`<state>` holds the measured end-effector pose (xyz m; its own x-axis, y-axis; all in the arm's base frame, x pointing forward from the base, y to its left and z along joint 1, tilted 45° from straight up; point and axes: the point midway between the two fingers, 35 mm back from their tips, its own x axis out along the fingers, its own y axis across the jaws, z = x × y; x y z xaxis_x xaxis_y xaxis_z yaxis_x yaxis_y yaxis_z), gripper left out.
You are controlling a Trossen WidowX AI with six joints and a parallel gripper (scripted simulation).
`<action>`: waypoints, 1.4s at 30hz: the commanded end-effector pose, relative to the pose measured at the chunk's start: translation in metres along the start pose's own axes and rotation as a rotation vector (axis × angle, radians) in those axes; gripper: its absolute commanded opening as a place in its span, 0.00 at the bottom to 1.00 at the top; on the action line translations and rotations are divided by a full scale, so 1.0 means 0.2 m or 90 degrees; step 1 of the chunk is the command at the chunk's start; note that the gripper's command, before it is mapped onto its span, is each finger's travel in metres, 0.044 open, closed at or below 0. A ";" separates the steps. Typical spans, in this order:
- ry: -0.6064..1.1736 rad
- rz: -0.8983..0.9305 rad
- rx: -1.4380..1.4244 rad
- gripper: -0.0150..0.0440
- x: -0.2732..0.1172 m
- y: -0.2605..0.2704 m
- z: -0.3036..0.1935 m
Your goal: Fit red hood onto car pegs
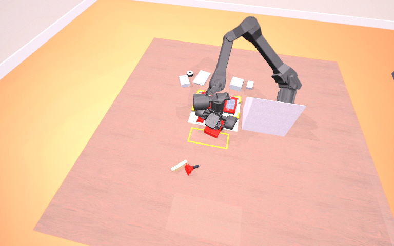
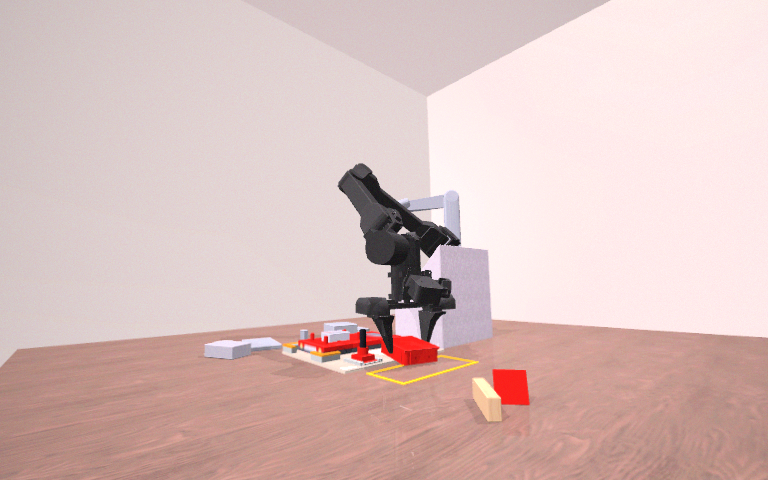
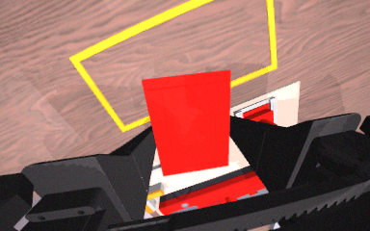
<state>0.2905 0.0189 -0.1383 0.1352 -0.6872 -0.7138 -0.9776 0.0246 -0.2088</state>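
Observation:
The red hood (image 1: 213, 131) (image 2: 417, 352) (image 3: 190, 122) is roof up, low at the jig board's front edge, partly over the yellow outline. My gripper (image 2: 407, 345) (image 3: 190, 123) points down and is shut on the hood, one finger at each long side. I cannot tell if the hood touches the table. The red chassis (image 1: 225, 110) (image 2: 362, 341) (image 3: 217, 193) sits behind it on the white jig board (image 1: 192, 118) (image 2: 341, 366) (image 3: 290, 94). Short pegs (image 2: 312, 335) show on the deck in the exterior view. The arm hides much of the chassis from above, and the hood's corner holes are not visible.
A red part with a black upright handle (image 2: 363, 339) stands on the board's left front. The yellow outline (image 1: 207, 144) (image 3: 98, 45) is in front. Farther forward are a wooden block (image 1: 178, 165) and a red-black tool (image 1: 189, 168). A tall pale box (image 1: 273, 117) stands right; white blocks (image 1: 236, 83) lie behind.

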 end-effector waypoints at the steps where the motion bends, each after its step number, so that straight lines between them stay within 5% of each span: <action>1: -0.004 -0.005 0.004 0.32 -0.05 -0.01 0.01; 3: -0.004 -0.005 0.004 0.25 -0.09 -0.01 0.01; 26: -0.002 -0.003 0.004 0.25 -0.43 0.00 0.00; 42: -0.045 -0.009 0.466 0.25 -0.45 -0.30 -0.37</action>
<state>0.3204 0.0335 -0.0231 0.1699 -0.6449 -0.7452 -0.7004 0.4530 -0.5516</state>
